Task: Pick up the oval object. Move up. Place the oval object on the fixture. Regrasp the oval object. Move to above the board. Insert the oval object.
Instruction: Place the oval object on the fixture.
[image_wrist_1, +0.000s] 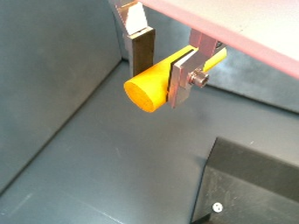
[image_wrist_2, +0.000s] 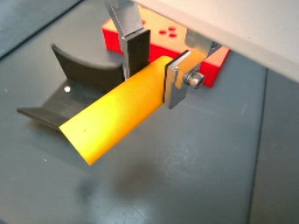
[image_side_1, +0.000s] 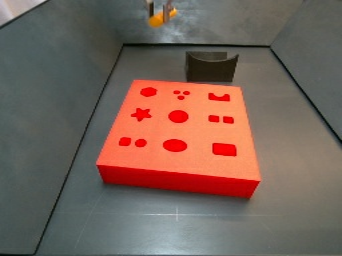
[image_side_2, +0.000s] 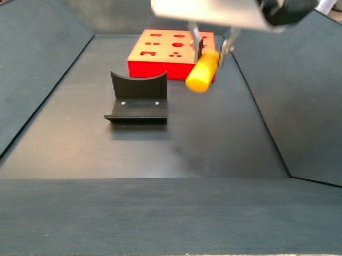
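Observation:
My gripper (image_wrist_1: 163, 72) is shut on the oval object (image_wrist_1: 153, 86), a yellow-orange peg held across the two silver fingers, well above the floor. It also shows in a wrist view (image_wrist_2: 117, 116) with the gripper (image_wrist_2: 156, 72) around its far end. In a side view the gripper (image_side_2: 210, 42) holds the oval object (image_side_2: 202, 72) in the air beside the fixture (image_side_2: 138, 98) and near the red board (image_side_2: 171, 53). In a side view the gripper (image_side_1: 160, 12) and oval object (image_side_1: 159, 15) are at the far top, behind the fixture (image_side_1: 211, 66) and the board (image_side_1: 181, 132).
Grey walls (image_side_1: 67, 90) enclose the dark floor (image_side_2: 174, 150) on all sides. The fixture's base plate (image_wrist_1: 251, 188) lies below the gripper in a wrist view. The board shows behind the fingers in a wrist view (image_wrist_2: 167, 39).

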